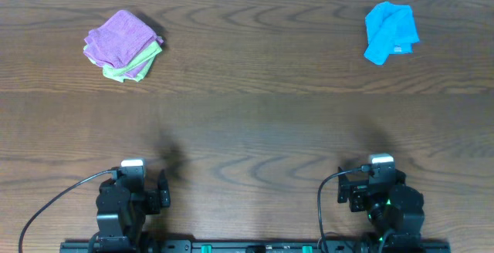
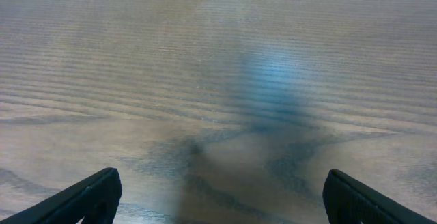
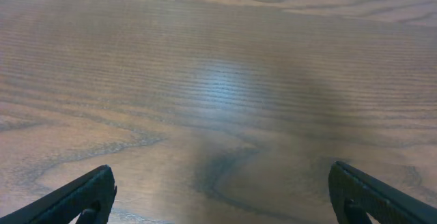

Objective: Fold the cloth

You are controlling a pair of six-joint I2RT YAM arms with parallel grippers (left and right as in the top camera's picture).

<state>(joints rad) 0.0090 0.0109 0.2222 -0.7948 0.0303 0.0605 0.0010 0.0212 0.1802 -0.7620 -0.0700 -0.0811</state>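
A dark brown wood-grain tabletop fills the overhead view, with a pale strip of wall along its far edge.

The cloth lies at the far right, near that edge. It is a bright sky-blue bundle, crumpled and partly doubled over itself, narrower at its near left end, and nothing touches it. It looks soft, limp and light, like a small towel. It will probably sag and drape from wherever it is pinched, and it may drag or bunch on the wood rather than slide as a flat sheet. It is not fragile, so a firm pinch should do no harm. The safest hold is likely on an outer edge or corner, taking a single layer. The corners are hard to make out in this heap, so it probably has to be spread flat before any fold.

Well apart from it, at the far left, a purple cloth sits folded on top of a light green cloth. Neither belongs to the job.

Both arms sit at the near edge, far from the cloth. The right tool is on the cloth's side, spread wide and empty over bare wood. The left tool is just as wide and also empty. The right one has the shorter reach, and a second pinch from the left would probably help keep the fabric taut.
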